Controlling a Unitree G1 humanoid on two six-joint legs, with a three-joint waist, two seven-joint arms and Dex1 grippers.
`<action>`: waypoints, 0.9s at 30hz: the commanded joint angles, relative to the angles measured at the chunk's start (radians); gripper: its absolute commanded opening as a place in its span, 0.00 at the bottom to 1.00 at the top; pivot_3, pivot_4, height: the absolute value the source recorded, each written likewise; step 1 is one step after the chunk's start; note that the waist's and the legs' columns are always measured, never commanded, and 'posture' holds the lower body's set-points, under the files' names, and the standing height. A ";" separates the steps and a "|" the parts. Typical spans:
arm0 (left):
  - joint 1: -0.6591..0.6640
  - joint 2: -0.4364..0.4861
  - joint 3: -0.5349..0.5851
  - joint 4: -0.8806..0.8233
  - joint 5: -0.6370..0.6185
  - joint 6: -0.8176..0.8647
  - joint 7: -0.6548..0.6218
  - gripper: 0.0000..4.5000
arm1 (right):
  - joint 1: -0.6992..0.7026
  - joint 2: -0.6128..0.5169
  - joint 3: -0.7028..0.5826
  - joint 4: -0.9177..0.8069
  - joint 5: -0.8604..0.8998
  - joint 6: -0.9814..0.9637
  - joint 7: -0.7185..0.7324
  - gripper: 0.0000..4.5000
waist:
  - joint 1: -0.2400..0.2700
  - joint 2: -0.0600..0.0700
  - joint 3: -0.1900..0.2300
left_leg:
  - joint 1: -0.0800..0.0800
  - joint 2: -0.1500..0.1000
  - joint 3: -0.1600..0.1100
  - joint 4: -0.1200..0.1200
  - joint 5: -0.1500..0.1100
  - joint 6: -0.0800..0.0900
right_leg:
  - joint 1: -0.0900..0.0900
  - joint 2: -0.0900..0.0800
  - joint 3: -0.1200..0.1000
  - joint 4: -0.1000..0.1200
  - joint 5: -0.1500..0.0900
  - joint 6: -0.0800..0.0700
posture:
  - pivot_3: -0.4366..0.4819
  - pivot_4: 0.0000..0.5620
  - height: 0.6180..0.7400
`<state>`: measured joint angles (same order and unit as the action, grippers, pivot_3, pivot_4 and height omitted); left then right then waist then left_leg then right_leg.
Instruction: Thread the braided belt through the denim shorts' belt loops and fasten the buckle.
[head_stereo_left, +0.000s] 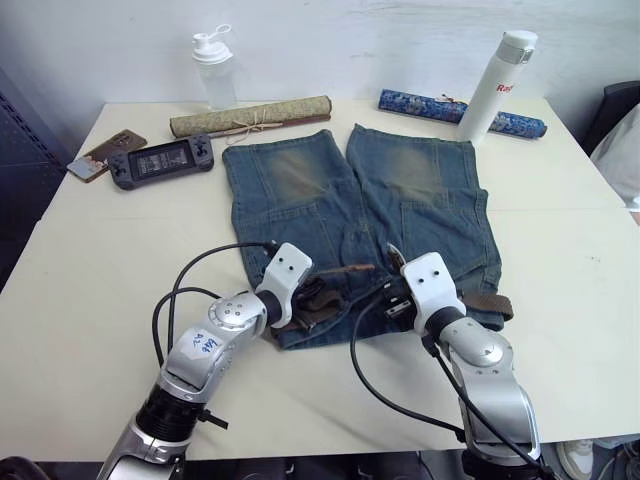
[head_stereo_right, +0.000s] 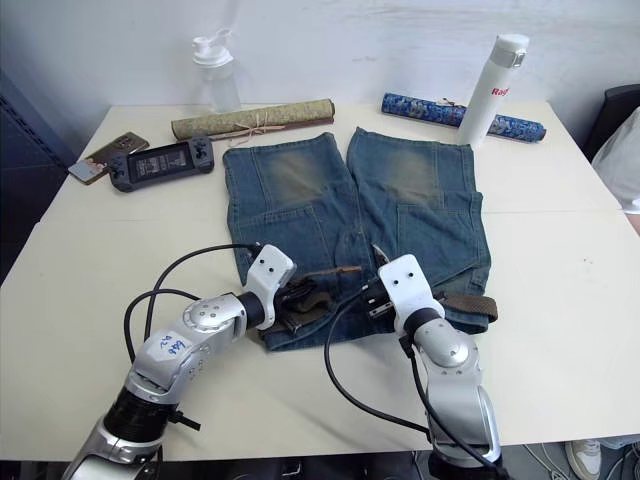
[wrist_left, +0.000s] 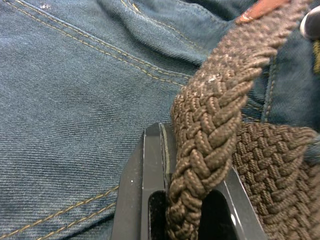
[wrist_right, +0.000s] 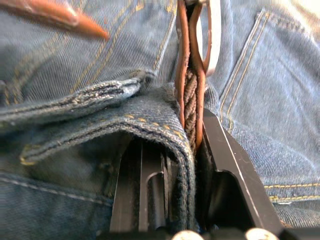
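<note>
Denim shorts (head_stereo_left: 350, 200) nearly belted: left gripper (wrist_left: 190, 200) pinches belt (wrist_left: 210, 125), right gripper (wrist_right: 192, 145) clamps buckle (wrist_right: 200, 40) end; fastening next.

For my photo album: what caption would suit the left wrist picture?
Left gripper pinching the braided belt over the denim shorts.

Denim shorts (head_stereo_left: 350, 200): blue woven cotton cloth, matt, faded yellowish patches on legs, tan topstitching w/ raised seams. Braided belt (wrist_left: 210, 135): dark-brown coarse plaited cord, rough & matt, w/ smooth tan leather end; buckle (wrist_right: 212, 35) is shiny silver metal. Gripper fingers (wrist_left: 145, 195) are black hard plastic, semi-gloss; tabletop (head_stereo_left: 90, 290) smooth matt cream; bottle (head_stereo_left: 498, 85) white, glossy.
</note>
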<state>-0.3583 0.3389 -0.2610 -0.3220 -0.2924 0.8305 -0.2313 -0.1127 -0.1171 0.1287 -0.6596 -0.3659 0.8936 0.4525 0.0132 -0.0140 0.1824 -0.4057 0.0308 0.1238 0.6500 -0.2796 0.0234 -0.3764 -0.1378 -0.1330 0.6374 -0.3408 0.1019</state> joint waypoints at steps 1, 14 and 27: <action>-0.016 -0.037 0.004 0.017 0.015 0.020 0.003 0.00 | -0.019 -0.034 0.030 -0.057 0.018 -0.004 -0.007 0.02 | 0.002 0.000 0.000 | 0.000 0.000 0.000 0.000 0.000 0.000 | 0.000 0.000 0.000 0.000 0.000 0.000 | 0.48 0.27 0.82; -0.037 -0.127 0.051 0.019 0.016 0.045 -0.002 0.00 | -0.004 -0.074 0.066 -0.067 0.053 0.016 -0.035 0.02 | -0.003 0.000 0.000 | 0.000 0.000 0.000 0.000 0.000 0.000 | 0.000 -0.001 0.000 0.000 0.000 0.000 | 0.48 0.27 0.82; -0.038 -0.162 0.032 0.023 0.042 0.039 -0.008 0.00 | -0.022 -0.091 0.101 -0.076 0.095 0.063 -0.045 0.02 | -0.014 0.000 0.000 | 0.000 0.000 0.000 -0.001 0.000 0.000 | 0.000 -0.001 -0.001 0.000 0.000 0.000 | 0.48 0.27 0.82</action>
<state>-0.3839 0.1909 -0.2133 -0.2960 -0.2577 0.8832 -0.2332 -0.1257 -0.2156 0.2130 -0.6750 -0.2963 0.9515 0.4076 -0.0008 -0.0140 0.1825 -0.4060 0.0305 0.1237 0.6494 -0.2797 0.0237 -0.3764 -0.1385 -0.1337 0.6374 -0.3407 0.1019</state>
